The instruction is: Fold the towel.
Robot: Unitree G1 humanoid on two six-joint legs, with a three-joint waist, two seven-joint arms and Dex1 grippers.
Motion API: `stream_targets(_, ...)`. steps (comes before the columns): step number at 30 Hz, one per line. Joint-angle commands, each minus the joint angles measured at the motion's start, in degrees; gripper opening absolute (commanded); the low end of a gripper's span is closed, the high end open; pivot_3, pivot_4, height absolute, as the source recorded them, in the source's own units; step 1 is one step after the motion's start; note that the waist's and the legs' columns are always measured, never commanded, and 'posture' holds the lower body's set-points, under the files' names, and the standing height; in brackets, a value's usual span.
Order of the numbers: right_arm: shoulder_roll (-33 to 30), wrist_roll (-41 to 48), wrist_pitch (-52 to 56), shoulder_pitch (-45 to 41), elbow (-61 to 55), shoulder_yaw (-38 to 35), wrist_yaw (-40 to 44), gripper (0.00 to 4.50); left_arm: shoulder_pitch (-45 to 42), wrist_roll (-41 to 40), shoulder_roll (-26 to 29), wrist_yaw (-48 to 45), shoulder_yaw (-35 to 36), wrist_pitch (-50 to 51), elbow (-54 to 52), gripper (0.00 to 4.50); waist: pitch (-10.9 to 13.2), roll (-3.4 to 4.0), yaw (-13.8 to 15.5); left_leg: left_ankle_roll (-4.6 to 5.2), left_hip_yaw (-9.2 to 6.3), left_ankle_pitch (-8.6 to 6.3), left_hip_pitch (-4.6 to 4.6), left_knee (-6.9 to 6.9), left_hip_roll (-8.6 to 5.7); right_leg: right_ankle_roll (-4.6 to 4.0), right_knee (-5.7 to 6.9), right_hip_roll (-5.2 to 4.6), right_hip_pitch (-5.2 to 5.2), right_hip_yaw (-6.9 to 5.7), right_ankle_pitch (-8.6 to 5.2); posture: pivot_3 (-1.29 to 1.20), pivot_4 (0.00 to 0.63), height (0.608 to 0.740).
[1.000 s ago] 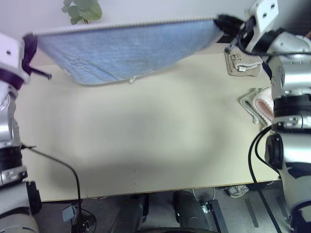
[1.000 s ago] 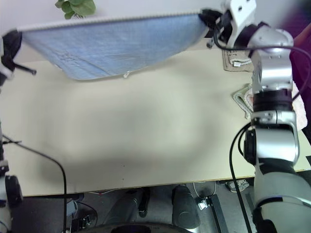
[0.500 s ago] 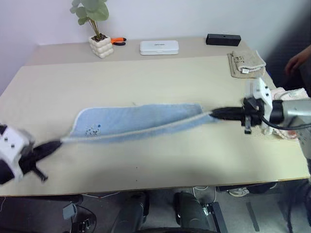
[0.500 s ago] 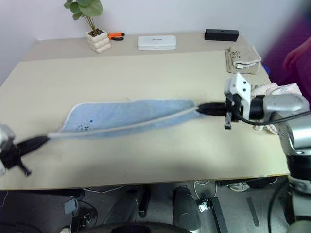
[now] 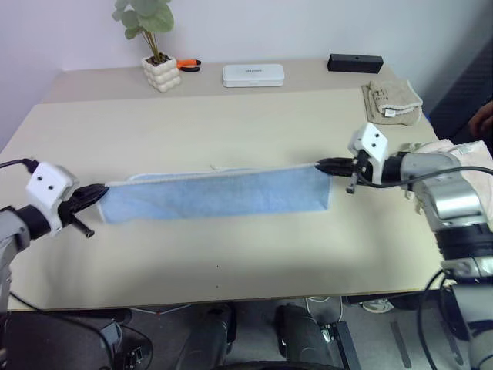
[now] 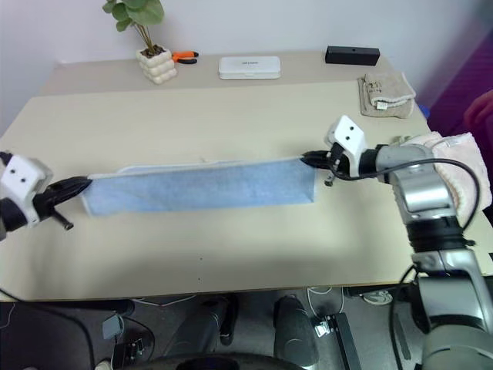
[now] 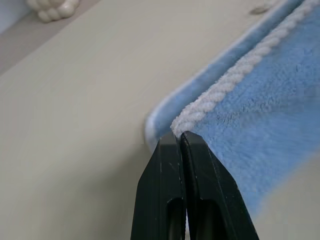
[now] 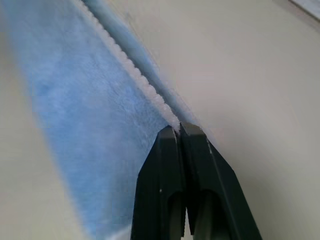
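While it hangs stretched between the two grippers, the towel [image 5: 216,193] forms a long, narrow blue band over the middle of the table [image 5: 231,262], its whitish hemmed edge running along the top and a second layer of blue showing just behind that edge. At one end the left gripper [image 5: 98,190] has its two black fingers [image 7: 172,165] pressed tight together on the corded hem, with the terry pile spreading away from the fingertips. At the other end the right gripper [image 5: 323,165] is likewise clamped fully closed on the hem corner, and the cloth drops away from it in a short vertical edge. Whether the lower edge of the towel rests on the tabletop or hangs just clear of it cannot be told. Beyond the right gripper, near the table's far corner, lies a beige folded towel [image 5: 391,100], and just behind that arm a pink fluffy towel [image 6: 454,166] sits at the table's side. Well beyond the stretched cloth, along the far edge, stand a potted plant [image 5: 154,46] with orange-handled pliers [image 5: 187,65] beside it, a white flat case [image 5: 253,75] and a black box [image 5: 355,62].
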Motion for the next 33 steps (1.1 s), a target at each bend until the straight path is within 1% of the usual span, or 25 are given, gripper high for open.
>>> stream_targets(1, 1.61, -3.24, -4.24, -3.61, 6.56, 0.07, -2.39, 0.03, -7.49, 3.77, -1.3, 1.42, -4.21, -5.22, 9.01, 0.0, 0.0, 0.0, 0.0, -0.01, 0.0, 0.0, 0.0, 0.0, -0.01, 0.06, 0.0, 0.03, 0.0, -0.01, 0.03, 0.0, 0.15, 0.74)
stream_targets(5, 3.28, -4.57, -5.66, -4.87, 9.91, 0.32, -3.06, 0.03, -15.02, 6.96, -3.44, 2.16, -8.84, -9.23, 18.93, 0.0, 0.0, -0.01, -0.06, 0.0, 0.0, 0.01, -0.03, 0.0, -0.05, 0.16, 0.02, 0.11, -0.03, 0.01, 0.09, 0.0, 0.15, 0.74)
stream_targets(10, 3.83, -4.58, -4.86, -4.22, 8.93, -0.27, -3.14, 0.03, -18.75, 6.68, -5.28, 0.25, -10.71, -10.44, 24.65, 0.0, 0.0, -0.01, -0.44, 0.01, 0.0, 0.01, -0.02, 0.01, -0.04, 0.19, 0.08, 0.14, -0.05, 0.03, 0.11, 0.0, 0.15, 0.74)
stream_targets(12, 3.93, -4.15, -3.12, -3.38, 6.44, -0.59, -3.63, 0.0, -19.48, 6.28, -5.82, 0.97, -10.28, -9.79, 25.89, 0.58, 0.0, -0.01, -0.43, 0.01, 0.0, 0.01, -0.01, 0.02, -0.04, 0.19, 0.11, 0.14, -0.05, 0.04, 0.11, 0.0, 0.15, 0.74)
stream_targets(13, 3.72, -3.9, -2.26, -2.79, 4.96, -0.76, -3.63, 0.27, -19.74, 6.48, -6.0, 2.0, -9.98, -9.93, 26.3, 0.86, 0.0, -0.01, -0.42, 0.01, 0.0, 0.01, -0.01, 0.04, -0.04, 0.19, 0.12, 0.15, -0.06, 0.04, 0.11, 0.0, 0.15, 0.74)
stream_targets(15, 3.22, -3.63, -1.0, -1.63, 2.52, -1.12, -3.72, 0.84, -19.68, 6.68, -6.16, 3.41, -9.49, -10.44, 26.37, 1.77, 0.0, -0.01, -0.3, 0.01, -0.01, 0.01, -0.02, 0.05, -0.04, 0.19, 0.12, 0.15, -0.05, 0.04, 0.11, 0.0, 0.15, 0.74)
stream_targets(16, 2.6, -3.89, -0.31, -0.76, 0.98, -1.98, -5.06, 1.3, -19.41, 5.59, -6.43, 4.61, -8.08, -9.76, 25.78, 2.25, 0.0, -0.01, -0.25, 0.01, -0.01, 0.01, -0.02, 0.06, -0.04, 0.2, 0.12, 0.14, -0.05, 0.04, 0.11, 0.0, 0.15, 0.74)
stream_targets(17, 1.96, -4.15, 0.49, 0.18, -0.6, -2.92, -6.46, 1.71, -18.86, 4.22, -6.67, 5.61, -6.53, -8.91, 24.85, 2.26, 0.0, -0.01, -0.19, 0.01, -0.01, 0.01, -0.02, 0.07, -0.04, 0.21, 0.12, 0.14, -0.05, 0.04, 0.12, 0.0, 0.15, 0.74)
stream_targets(18, 1.24, -4.36, 1.33, 1.3, -2.38, -4.14, -8.09, 2.26, -17.99, 2.58, -7.07, 6.76, -4.55, -7.99, 23.41, 2.26, 0.0, -0.01, -0.15, 0.01, -0.01, 0.01, -0.03, 0.07, -0.04, 0.21, 0.12, 0.14, -0.05, 0.05, 0.12, 0.0, 0.15, 0.74)
stream_targets(21, 0.06, -3.72, 4.52, 4.31, -7.21, -7.24, -11.38, 2.26, -15.21, 0.33, -8.0, 10.04, -0.72, -6.85, 19.19, 2.26, 0.0, -0.01, -0.08, 0.01, -0.01, 0.01, -0.04, 0.09, -0.05, 0.22, 0.12, 0.11, -0.06, 0.06, 0.12, 0.0, 0.15, 0.74)
stream_targets(22, -0.2, -1.55, 8.67, 6.58, -10.66, -10.12, -12.69, 2.26, -13.26, -1.72, -9.28, 11.9, 1.63, -5.6, 15.03, 2.26, 0.0, -0.01, -0.05, 0.01, -0.01, 0.01, -0.04, 0.1, -0.05, 0.22, 0.12, 0.11, -0.06, 0.07, 0.12, 0.0, 0.15, 0.74)
stream_targets(23, -0.16, 0.92, 12.96, 9.12, -14.56, -12.97, -13.79, 2.56, -11.0, -3.48, -10.57, 13.27, 3.18, -4.38, 10.25, 2.26, -0.01, -0.01, 0.0, 0.01, -0.02, 0.01, -0.05, 0.1, -0.05, 0.22, 0.12, 0.09, -0.06, 0.07, 0.12, 0.0, 0.15, 0.74)
stream_targets(24, 0.17, 3.54, 17.26, 11.62, -18.57, -15.56, -14.71, 2.73, -8.7, -4.77, -11.71, 13.88, 3.84, -3.16, 5.39, 2.26, -0.01, -0.02, 0.04, 0.01, -0.03, 0.01, -0.04, 0.08, -0.05, 0.22, 0.11, 0.0, -0.05, 0.08, 0.12, 0.0, 0.15, 0.74)
stream_targets(25, 0.45, 5.32, 20.36, 13.38, -21.6, -17.23, -15.43, 3.03, -7.02, -5.56, -12.42, 14.23, 4.17, -2.09, 1.89, 2.26, -0.02, -0.03, 0.06, 0.02, -0.04, 0.0, -0.05, 0.08, -0.04, 0.22, 0.1, -0.01, -0.04, 0.08, 0.12, 0.0, 0.15, 0.74)
stream_targets(27, 2.78, 9.35, 26.99, 18.56, -29.71, -20.64, -18.51, 4.04, -1.91, -5.52, -13.66, 12.64, 0.22, -0.91, -7.88, 2.26, -0.02, -0.04, 0.13, 0.04, -0.04, -0.01, -0.06, 0.1, -0.04, 0.22, 0.1, -0.02, -0.02, 0.14, 0.12, 0.0, 0.15, 0.74)
stream_targets(28, 4.51, 11.26, 30.25, 20.83, -33.41, -22.49, -20.86, 4.47, 0.34, -6.34, -14.38, 11.76, -2.01, 0.37, -12.7, 2.26, -0.05, -0.04, 0.17, 0.04, -0.04, -0.01, -0.05, 0.11, -0.04, 0.21, 0.1, -0.02, -0.01, 0.15, 0.13, 0.0, 0.15, 0.74)
stream_targets(29, 6.63, 13.61, 33.67, 23.02, -36.94, -24.63, -23.31, 4.47, 2.28, -7.36, -15.17, 10.69, -4.74, 1.6, -17.6, 2.26, -0.06, -0.03, 0.19, 0.04, -0.04, -0.01, -0.03, 0.12, -0.03, 0.21, 0.11, -0.03, 0.02, 0.17, 0.13, 0.0, 0.15, 0.74)
stream_targets(31, 9.75, 17.57, 39.41, 26.08, -41.77, -27.85, -26.62, 4.47, 4.51, -9.01, -16.29, 9.56, -8.47, 3.73, -23.98, 2.26, -0.07, -0.02, 0.22, 0.04, -0.04, -0.02, 0.0, 0.16, -0.03, 0.2, 0.11, -0.04, 0.08, 0.18, 0.13, 0.0, 0.15, 0.74)
stream_targets(33, 13.04, 22.56, 45.22, 29.92, -46.33, -31.13, -29.11, 4.47, 6.0, -9.34, -16.93, 7.99, -12.78, 4.76, -28.42, 2.26, -0.07, -0.02, 0.25, 0.04, -0.03, -0.02, -0.01, 0.21, -0.03, 0.19, 0.1, -0.03, 0.09, 0.18, 0.13, 0.0, 0.15, 0.74)
